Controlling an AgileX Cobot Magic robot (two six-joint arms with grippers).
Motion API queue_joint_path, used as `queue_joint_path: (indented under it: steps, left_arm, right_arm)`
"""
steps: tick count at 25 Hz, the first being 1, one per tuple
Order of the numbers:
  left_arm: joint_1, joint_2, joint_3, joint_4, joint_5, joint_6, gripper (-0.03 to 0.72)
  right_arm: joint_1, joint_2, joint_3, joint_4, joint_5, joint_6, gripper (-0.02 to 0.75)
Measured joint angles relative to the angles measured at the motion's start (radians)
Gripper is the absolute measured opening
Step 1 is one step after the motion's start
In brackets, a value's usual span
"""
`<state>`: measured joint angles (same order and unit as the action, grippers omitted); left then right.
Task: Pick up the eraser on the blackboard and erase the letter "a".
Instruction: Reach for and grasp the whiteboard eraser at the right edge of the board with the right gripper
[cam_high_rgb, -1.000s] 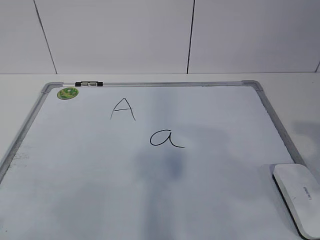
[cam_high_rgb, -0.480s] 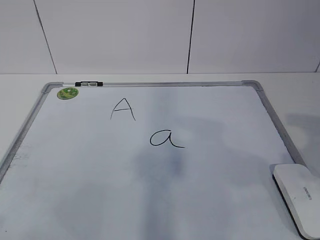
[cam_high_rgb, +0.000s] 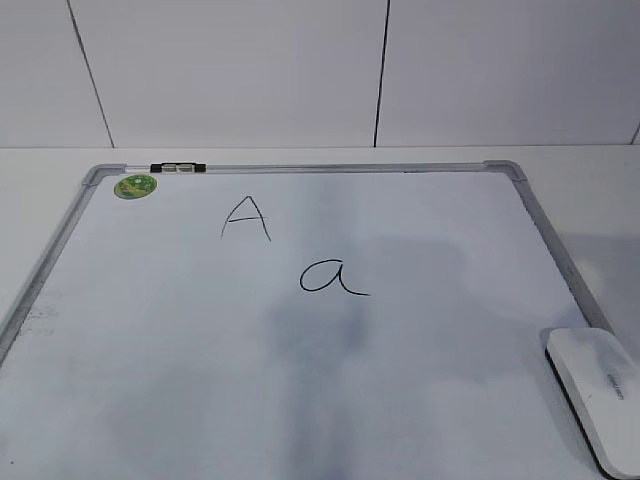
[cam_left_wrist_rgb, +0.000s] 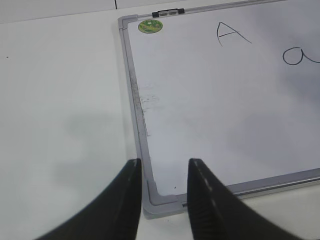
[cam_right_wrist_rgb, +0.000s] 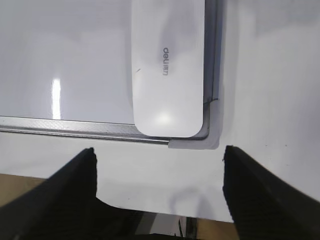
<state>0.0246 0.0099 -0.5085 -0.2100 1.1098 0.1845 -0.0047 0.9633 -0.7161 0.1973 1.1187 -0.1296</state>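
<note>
The blackboard (cam_high_rgb: 150, 330) is a white board in a silver frame, lying flat on the table. The letter "a" (cam_high_rgb: 333, 277) is in thin black marker near its middle, and shows at the right edge of the left wrist view (cam_left_wrist_rgb: 300, 55). The eraser (cam_high_rgb: 598, 390) lies white side up at the board's near right corner. In the right wrist view the eraser (cam_right_wrist_rgb: 168, 65) lies just ahead of my open, empty right gripper (cam_right_wrist_rgb: 159, 157). My left gripper (cam_left_wrist_rgb: 164, 167) is open and empty above the board's near left corner. Neither gripper shows in the exterior view.
A capital "A" (cam_high_rgb: 245, 217) is drawn up-left of the "a". A round green sticker (cam_high_rgb: 135, 186) and a small black-and-silver clip (cam_high_rgb: 178, 168) sit at the board's far left corner. The white table's (cam_right_wrist_rgb: 165, 175) front edge lies below the right gripper.
The board, letters and eraser have not moved. Only the faint shadows on the board have shifted slightly.
</note>
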Motion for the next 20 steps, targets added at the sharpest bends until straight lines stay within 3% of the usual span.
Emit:
queue_joint_path:
  steps: [10, 20]
  left_arm:
    - [0.000, 0.000, 0.000, 0.000, 0.000, 0.000, 0.235]
    - [0.000, 0.000, 0.000, 0.000, 0.000, 0.000, 0.235]
  right_arm:
    - [0.002, 0.131, -0.068, 0.019, 0.054, -0.011, 0.593]
    - [0.086, 0.150, -0.112, 0.013, 0.071, 0.047, 0.593]
